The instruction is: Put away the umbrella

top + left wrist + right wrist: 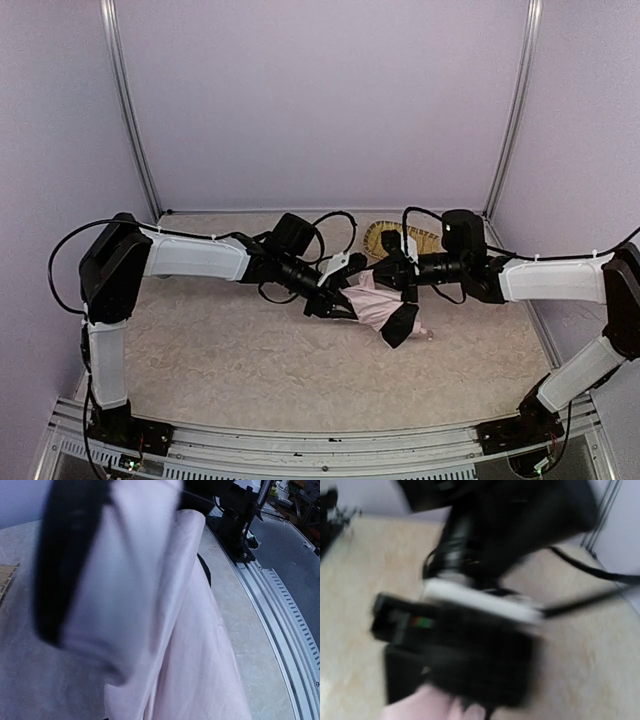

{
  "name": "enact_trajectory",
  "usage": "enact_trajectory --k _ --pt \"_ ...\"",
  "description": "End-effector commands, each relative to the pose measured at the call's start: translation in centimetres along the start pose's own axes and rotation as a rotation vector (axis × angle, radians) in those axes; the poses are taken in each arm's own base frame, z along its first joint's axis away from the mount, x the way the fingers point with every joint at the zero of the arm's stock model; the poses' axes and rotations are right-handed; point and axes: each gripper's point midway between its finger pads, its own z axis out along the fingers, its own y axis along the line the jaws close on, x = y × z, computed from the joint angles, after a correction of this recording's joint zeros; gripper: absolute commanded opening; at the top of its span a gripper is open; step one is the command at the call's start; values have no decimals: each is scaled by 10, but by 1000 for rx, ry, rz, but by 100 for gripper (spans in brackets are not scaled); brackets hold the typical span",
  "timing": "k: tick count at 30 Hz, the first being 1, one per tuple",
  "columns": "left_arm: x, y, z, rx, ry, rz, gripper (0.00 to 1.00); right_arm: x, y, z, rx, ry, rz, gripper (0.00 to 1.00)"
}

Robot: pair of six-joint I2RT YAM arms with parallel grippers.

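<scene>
At the left of the top view the left arm reaches in toward the middle of the table, and the left gripper meets the left end of the umbrella. Its wrist camera is filled by pale pink canopy with a band of black lining at upper left. The cloth hangs with the table showing under it, so the bundle looks raised rather than lying flat. The fabric hides the jaws, so I cannot tell how wide they stand, but they most likely have a real hold.

The umbrella itself sits at centre, slightly right, collapsed but loose, with pink folds and black flaps spilling down toward the lower right. It is probably held between the two arms so the slack cloth can be gathered.

Just right of and above it, the right gripper comes in from the right edge with its claw fully closed, pressed at the upper edge of the canopy. Its own view is blurred, and only a scrap of pink shows at the bottom, so what it pinches is unclear.

Behind both, at upper centre-right, lies the woven tray, apart from the umbrella.
</scene>
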Motion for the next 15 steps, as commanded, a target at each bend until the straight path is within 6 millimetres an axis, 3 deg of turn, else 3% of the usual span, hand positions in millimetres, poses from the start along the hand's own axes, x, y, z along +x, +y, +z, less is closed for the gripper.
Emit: enact_trajectory --k 1,4,10,15 --pt "102 -4 19 64 209 -396 0 -86 27 -11 100 -221 -328 0" --pt "116 10 24 71 202 -467 0 -70 55 -1 51 -203 -278 0" --pt "146 34 28 40 215 -583 0 -12 104 25 -25 -50 -245 0" --pt "158 49 24 -3 196 -638 0 27 127 36 -87 67 -229 0"
